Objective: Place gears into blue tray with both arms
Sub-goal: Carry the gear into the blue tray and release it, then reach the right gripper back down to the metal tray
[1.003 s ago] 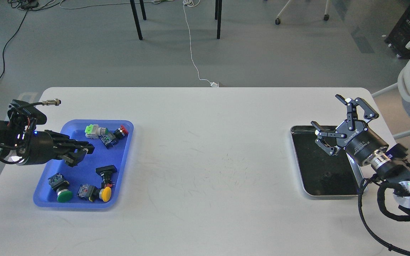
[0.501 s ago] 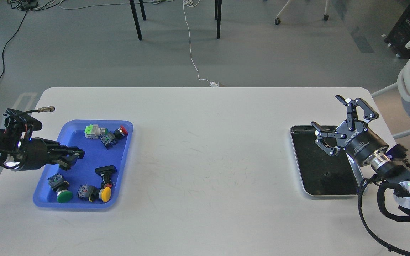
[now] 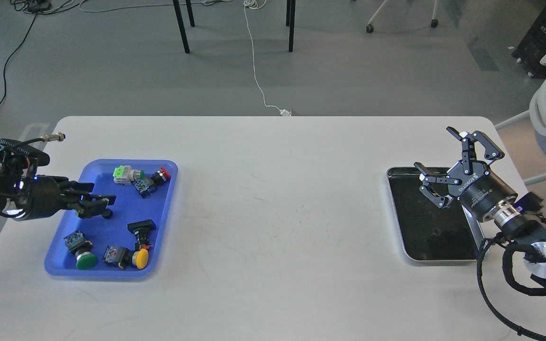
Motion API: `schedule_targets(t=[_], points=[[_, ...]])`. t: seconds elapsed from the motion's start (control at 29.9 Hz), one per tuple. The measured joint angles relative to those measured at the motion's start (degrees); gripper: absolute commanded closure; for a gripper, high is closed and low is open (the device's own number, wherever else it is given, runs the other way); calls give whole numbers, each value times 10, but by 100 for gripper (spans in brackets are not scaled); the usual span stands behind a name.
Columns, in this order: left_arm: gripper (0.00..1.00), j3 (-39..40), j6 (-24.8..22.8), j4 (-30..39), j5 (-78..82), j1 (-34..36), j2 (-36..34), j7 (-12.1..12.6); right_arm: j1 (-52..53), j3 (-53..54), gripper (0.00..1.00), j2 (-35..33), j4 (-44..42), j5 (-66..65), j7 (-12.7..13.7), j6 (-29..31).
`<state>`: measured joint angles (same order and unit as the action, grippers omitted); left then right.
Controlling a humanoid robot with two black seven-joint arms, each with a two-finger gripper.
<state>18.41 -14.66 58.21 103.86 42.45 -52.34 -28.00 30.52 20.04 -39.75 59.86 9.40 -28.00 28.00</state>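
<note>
My left gripper (image 3: 98, 207) hangs over the blue tray (image 3: 168, 189) with its fingers spread apart. A small black gear (image 3: 107, 214) lies in the tray just beside them. My right gripper (image 3: 448, 163) is wide open above the silver tray (image 3: 398, 237).

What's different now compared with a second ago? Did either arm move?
The left gripper has pulled back toward the left edge of the blue tray, and a small black gear now lies in the tray just past its fingertips. The right gripper, the silver tray and the push-buttons stayed put.
</note>
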Motion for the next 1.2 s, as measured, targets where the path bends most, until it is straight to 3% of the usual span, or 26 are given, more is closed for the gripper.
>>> schedule_targets(t=[0.1, 0.27, 0.37, 0.47, 0.64, 0.87, 1.04, 1.2], points=[[13, 67, -4, 40, -130, 0, 5, 0, 1, 0, 3, -1, 0, 0, 0, 0], [9, 91, -6, 90, -426, -8, 17, 0, 1, -1, 3, -4, 0, -14, 0, 0], [7, 111, -6, 103, -596, -36, 40, 0, 1, -4, 3, -6, 1, -43, 0, 0], [2, 179, -8, 106, -681, -93, 85, 0, 3, -6, 3, -11, 3, -94, 0, 0], [2, 322, -37, 106, -705, -209, 167, 0, 17, -8, 3, -45, 21, -227, 0, 0], [2, 371, -51, 104, -703, -274, 209, 0, 79, -27, 3, -126, 57, -451, 0, 0], [2, 385, -53, 104, -703, -286, 212, 0, 220, -153, 3, -159, 59, -638, 0, 0], [2, 388, -53, 105, -703, -291, 212, 0, 386, -335, 3, -140, 57, -754, 0, 0]])
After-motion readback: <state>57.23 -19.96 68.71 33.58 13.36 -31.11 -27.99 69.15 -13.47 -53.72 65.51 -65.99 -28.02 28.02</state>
